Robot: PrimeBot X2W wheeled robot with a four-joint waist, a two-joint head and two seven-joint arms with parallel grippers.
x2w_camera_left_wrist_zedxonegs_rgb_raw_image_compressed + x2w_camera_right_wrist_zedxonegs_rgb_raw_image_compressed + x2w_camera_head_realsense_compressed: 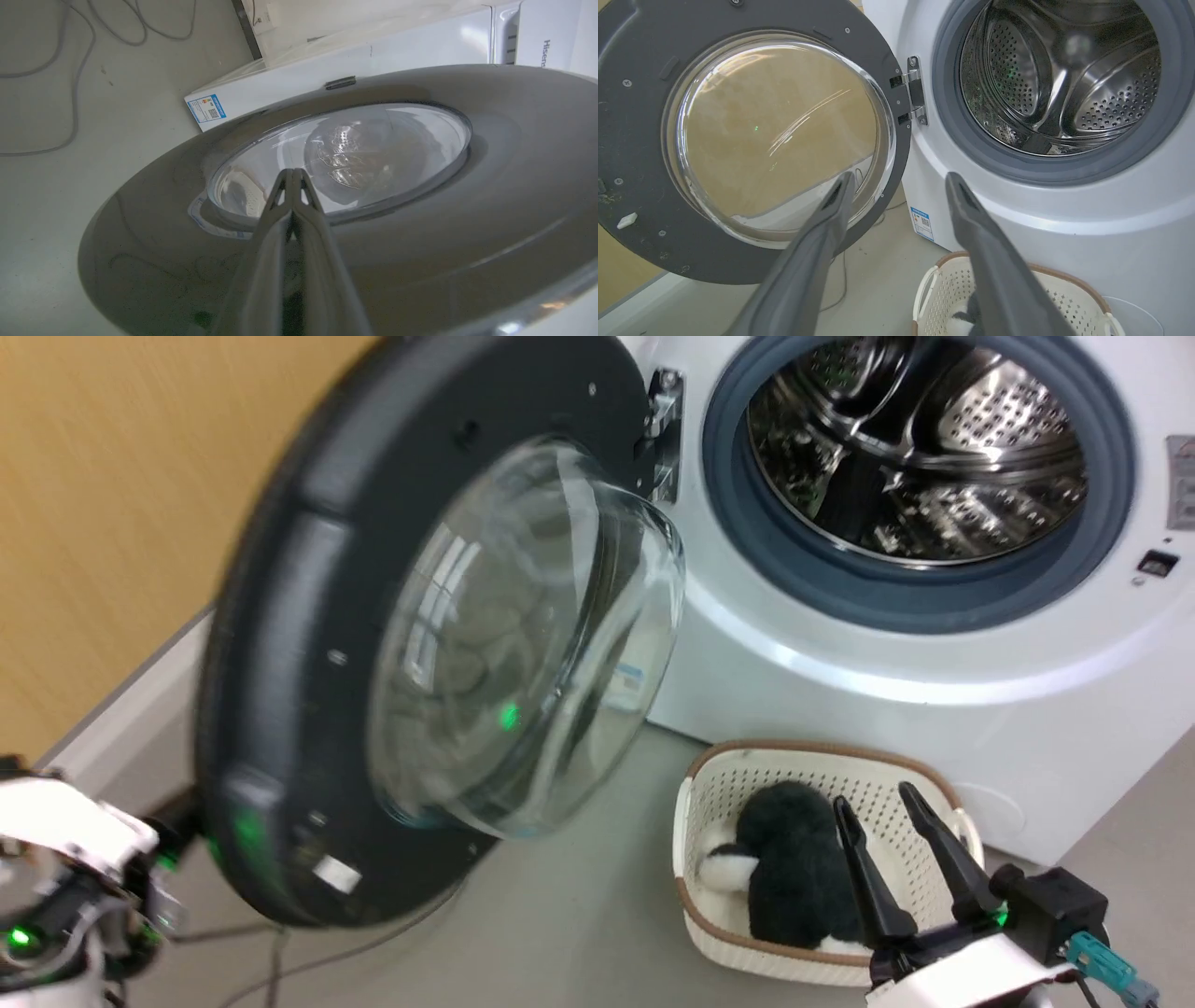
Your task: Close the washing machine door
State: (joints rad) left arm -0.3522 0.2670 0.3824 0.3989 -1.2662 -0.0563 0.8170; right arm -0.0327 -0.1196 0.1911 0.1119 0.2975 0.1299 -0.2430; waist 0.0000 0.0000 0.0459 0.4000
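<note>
The washing machine door (280, 616) stands swung open to the left of the washing machine (840, 691), its glass bowl window (523, 644) bulging toward me and its metal hinge (665, 429) at the upper right. The grey-gasketed steel drum (920, 448) is uncovered. My left gripper (293, 173) is shut, with its tips at the door's glossy outer face (420, 242), just below the window. In the head view its fingers are hidden behind the door. My right gripper (878, 803) is open and holds nothing, low in front of the machine; its fingers (845, 179) frame the door's (635, 140) hinge side.
A cream perforated basket (822, 751) holding a dark fluffy item (794, 868) sits on the floor right under my right gripper. Cables (74, 93) trail over the grey floor behind the door. A tan wall (112, 523) rises at the left. A blue sticker (922, 224) marks the machine's lower front.
</note>
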